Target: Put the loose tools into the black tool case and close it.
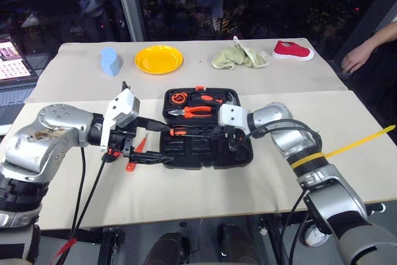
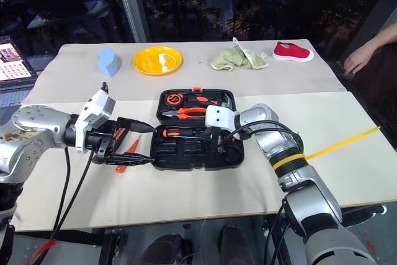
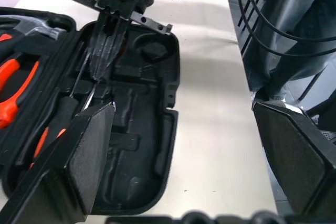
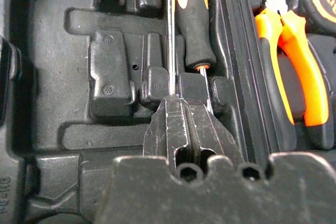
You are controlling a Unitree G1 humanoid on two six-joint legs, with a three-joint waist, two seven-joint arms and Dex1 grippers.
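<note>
Black tool case [image 1: 205, 130] lies open mid-table. Right gripper [image 4: 178, 109], fingers pressed together, pinches the shaft of one screwdriver [image 4: 171, 35] above the near half's recesses; a second screwdriver [image 4: 193, 19] lies seated just beside it. Left gripper [image 1: 149, 143] is spread wide beside the case's left edge, over one orange tool [image 1: 134, 154] on the table. One pliers [image 1: 193, 111] sits in the far half.

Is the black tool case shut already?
No, the black tool case lies open flat on the table, with orange-handled pliers showing inside.
</note>
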